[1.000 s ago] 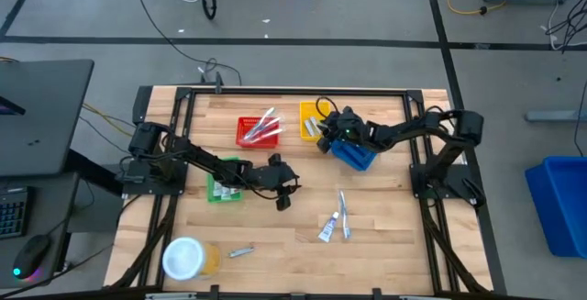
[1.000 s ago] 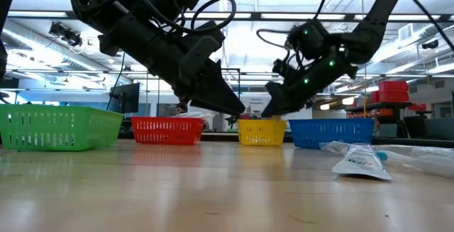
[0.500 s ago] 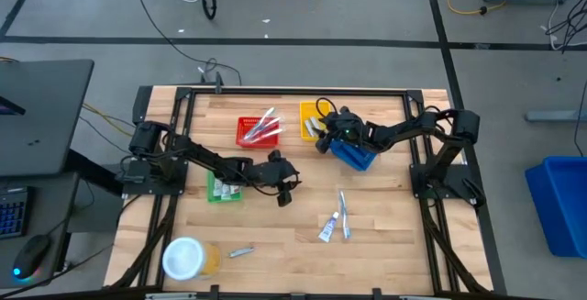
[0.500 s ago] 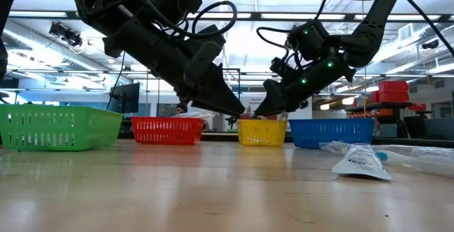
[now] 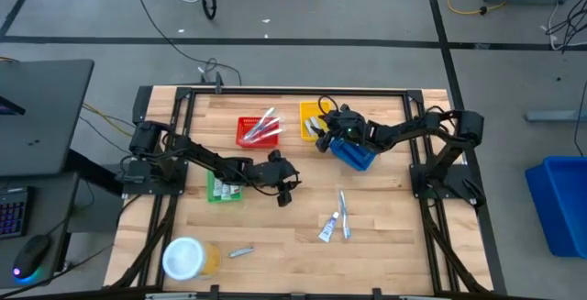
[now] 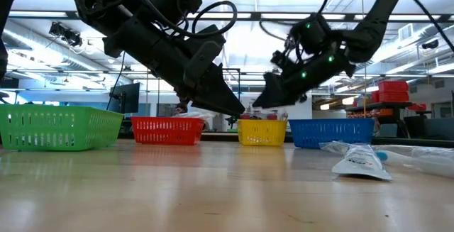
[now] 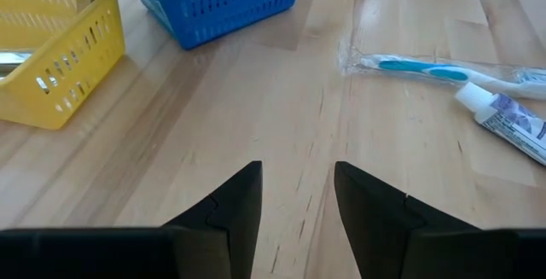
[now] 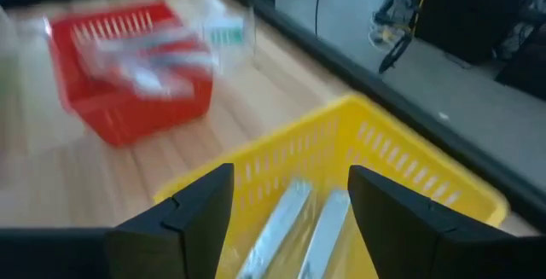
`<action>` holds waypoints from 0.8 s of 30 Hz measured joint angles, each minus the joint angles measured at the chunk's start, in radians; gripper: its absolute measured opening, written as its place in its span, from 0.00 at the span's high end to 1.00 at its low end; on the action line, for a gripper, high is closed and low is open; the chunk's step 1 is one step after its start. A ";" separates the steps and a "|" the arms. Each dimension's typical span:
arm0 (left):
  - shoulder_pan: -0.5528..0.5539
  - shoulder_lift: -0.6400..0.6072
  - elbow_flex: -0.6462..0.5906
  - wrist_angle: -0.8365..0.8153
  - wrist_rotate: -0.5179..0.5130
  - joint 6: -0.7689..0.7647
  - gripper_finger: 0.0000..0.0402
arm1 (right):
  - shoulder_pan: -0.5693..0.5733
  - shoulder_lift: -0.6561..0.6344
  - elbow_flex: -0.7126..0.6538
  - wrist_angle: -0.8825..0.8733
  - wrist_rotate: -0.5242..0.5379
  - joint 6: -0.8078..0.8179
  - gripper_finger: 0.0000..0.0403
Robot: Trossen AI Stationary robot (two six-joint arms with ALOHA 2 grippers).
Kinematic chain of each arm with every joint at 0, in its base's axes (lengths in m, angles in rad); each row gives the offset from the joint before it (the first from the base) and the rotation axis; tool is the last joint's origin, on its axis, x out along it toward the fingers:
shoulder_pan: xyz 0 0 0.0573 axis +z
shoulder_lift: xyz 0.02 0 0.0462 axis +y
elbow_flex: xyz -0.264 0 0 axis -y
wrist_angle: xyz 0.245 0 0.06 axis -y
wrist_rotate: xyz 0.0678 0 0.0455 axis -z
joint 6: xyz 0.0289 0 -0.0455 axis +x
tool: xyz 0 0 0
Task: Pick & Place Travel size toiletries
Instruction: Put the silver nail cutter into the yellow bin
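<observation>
Over the yellow basket at the table's far middle, my right gripper hangs open. Between its fingers I look down on two silver tubes lying inside the basket. My left gripper stands open low over bare wood near the table's centre, with nothing between its fingers. Right of it, a blue-handled toothbrush in a clear wrapper and a white tube lie on the table. The same toothbrush and tube show in the high view.
A red basket holds pale toothbrushes. A blue basket sits under the right arm's wrist, and a green basket lies under the left arm. A white-lidded jar and a small silver item lie near the front left.
My right gripper has opened over the yellow basket and risen a little, drifting slightly toward the table's left. The left arm has kept still.
</observation>
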 joint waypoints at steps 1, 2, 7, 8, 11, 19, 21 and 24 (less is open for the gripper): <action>0.000 0.000 0.000 0.000 0.000 0.000 0.61 | 0.000 -0.019 0.000 -0.003 0.000 -0.001 0.40; 0.000 0.000 0.000 0.000 0.000 0.000 0.61 | 0.001 -0.040 0.000 -0.014 0.000 -0.002 0.40; 0.000 0.000 0.000 0.000 0.000 -0.025 0.61 | 0.015 -0.186 0.001 -0.215 0.003 -0.103 0.43; 0.000 0.000 0.000 -0.002 0.000 -0.026 0.61 | 0.020 -0.217 0.001 -0.270 0.013 -0.118 0.44; 0.000 0.000 0.000 -0.005 0.000 -0.026 0.61 | 0.033 -0.290 0.001 -0.454 0.055 -0.126 0.47; 0.000 0.000 0.000 -0.004 0.000 -0.025 0.61 | 0.039 -0.310 0.000 -0.598 0.002 -0.123 0.47; 0.000 0.000 0.000 -0.005 0.000 -0.024 0.61 | 0.039 -0.296 0.000 -0.594 -0.024 -0.123 0.46; 0.000 0.000 0.000 -0.004 0.000 -0.023 0.61 | 0.039 -0.268 0.000 -0.596 -0.027 -0.123 0.46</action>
